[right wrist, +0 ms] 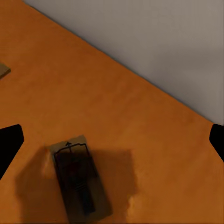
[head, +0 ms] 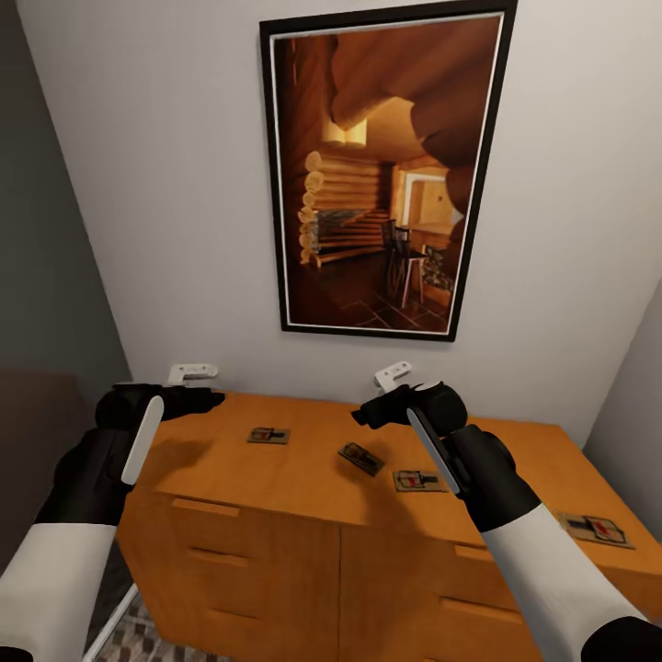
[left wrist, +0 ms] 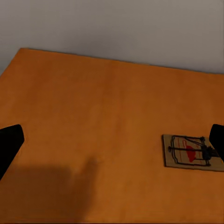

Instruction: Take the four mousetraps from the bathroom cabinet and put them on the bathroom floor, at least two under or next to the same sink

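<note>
Several mousetraps lie flat on top of the orange-brown cabinet [head: 276,496]: one at the left [head: 268,435], one turned askew in the middle [head: 360,457], one beside it [head: 421,480] and one at the far right [head: 596,529]. My left gripper [head: 207,400] hovers open above the cabinet's left end, and a trap [left wrist: 191,151] lies near one of its fingertips [left wrist: 9,142]. My right gripper [head: 368,414] hangs open just above the askew trap [right wrist: 81,182], which lies in its shadow. The bathroom sink is out of view.
A large framed picture [head: 386,175] hangs on the wall behind the cabinet. Two small white gadgets [head: 193,372] [head: 393,372] stick out of my grippers just above the cabinet top. A strip of patterned floor [head: 138,639] shows at the cabinet's lower left.
</note>
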